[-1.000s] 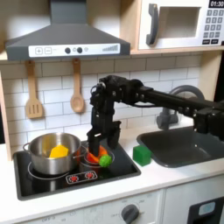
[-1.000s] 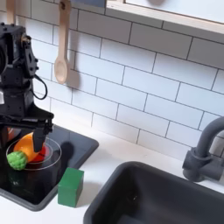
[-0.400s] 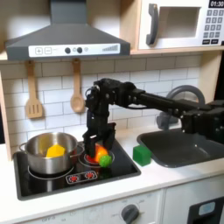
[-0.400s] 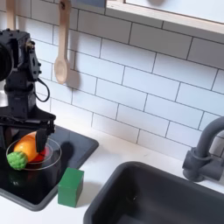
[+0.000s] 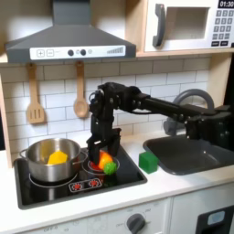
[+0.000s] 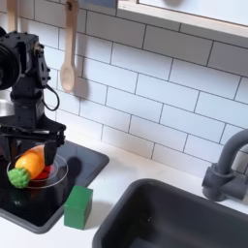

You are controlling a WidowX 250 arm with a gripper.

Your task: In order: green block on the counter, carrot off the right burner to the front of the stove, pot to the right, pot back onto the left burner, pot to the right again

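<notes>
While gripper [image 6: 29,160] jaws straddle stubby orange carrot [image 6: 26,166] (grip unclear), shiny steel pot [image 5: 52,160] sits beside.

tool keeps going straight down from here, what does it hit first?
Most likely the carrot: the tool points down with its fingers either side of it on the stove's right burner. Contact is hard to judge.

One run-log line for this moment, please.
stage: carrot move | pincer: at carrot on burner | green block: on counter | pot: left burner
</notes>
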